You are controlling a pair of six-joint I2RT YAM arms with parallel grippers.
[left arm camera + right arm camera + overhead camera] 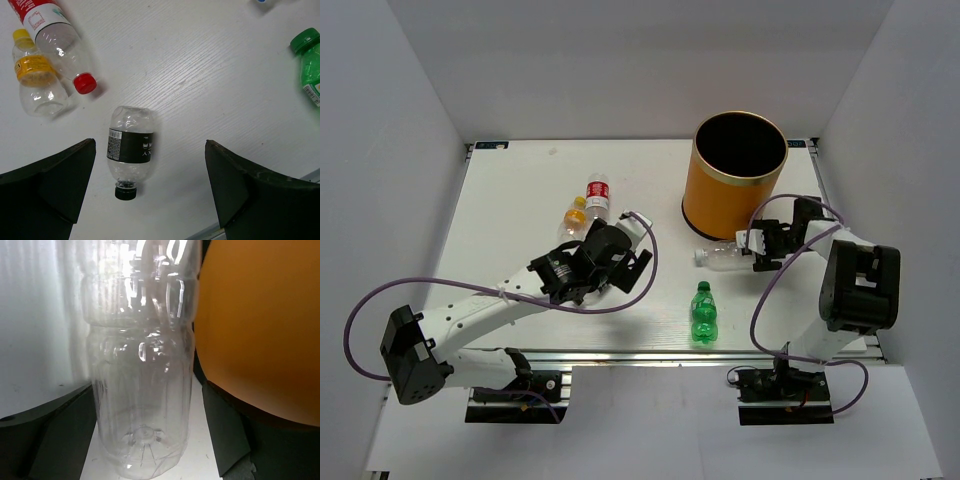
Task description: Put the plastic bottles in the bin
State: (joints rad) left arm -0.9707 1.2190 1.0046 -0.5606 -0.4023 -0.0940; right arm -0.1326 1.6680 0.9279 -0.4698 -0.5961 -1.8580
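Note:
The orange bin stands at the back right. My right gripper is open around the base end of a clear plastic bottle lying just in front of the bin, with a gap at the right finger. My left gripper hangs open over a clear bottle with a black label and black cap, which lies on the table and is hidden in the top view. A red-labelled bottle, a yellow-orange one and a green one lie apart.
The white table is walled by white panels at the left, back and right. Its metal front edge runs just below the green bottle. The right arm's cable loops beside the clear bottle.

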